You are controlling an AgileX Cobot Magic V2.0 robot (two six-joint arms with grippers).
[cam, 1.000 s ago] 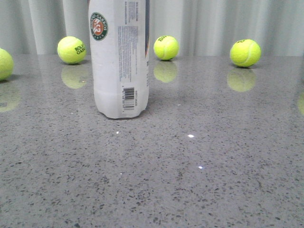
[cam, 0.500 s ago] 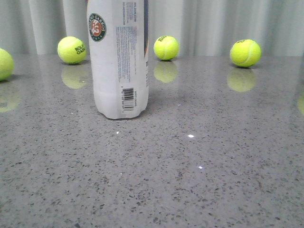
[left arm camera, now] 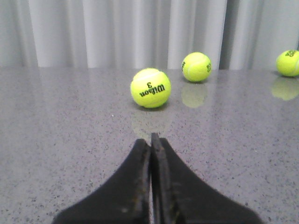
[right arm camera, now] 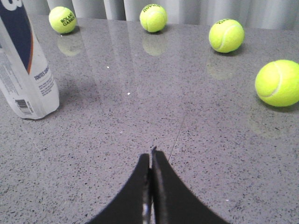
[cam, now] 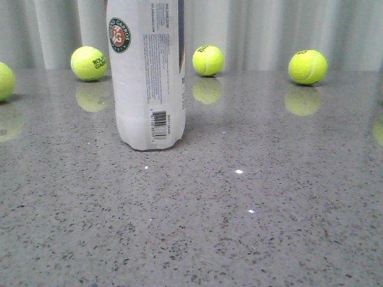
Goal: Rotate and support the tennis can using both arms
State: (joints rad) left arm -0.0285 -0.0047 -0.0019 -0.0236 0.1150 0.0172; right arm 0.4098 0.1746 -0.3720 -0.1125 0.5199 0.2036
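Observation:
The tennis can (cam: 148, 72) stands upright on the grey table, left of centre in the front view, its top cut off by the frame; its round logo and barcode face the camera. It also shows in the right wrist view (right arm camera: 25, 65), far from the fingers. My left gripper (left arm camera: 151, 142) is shut and empty, low over the table, pointing at a Wilson ball (left arm camera: 150, 88). My right gripper (right arm camera: 151, 156) is shut and empty over bare table. Neither gripper shows in the front view. The can is out of the left wrist view.
Yellow tennis balls lie along the back of the table (cam: 88, 63) (cam: 208, 60) (cam: 307, 66), one at the left edge (cam: 5, 81). The right wrist view shows several balls, the nearest at the right (right arm camera: 278, 83). Pale curtains (cam: 269, 30) hang behind the table.
The can has shifted slightly left and turned a little, its logo and barcode moving left. The balls also sit a touch further left in the view.

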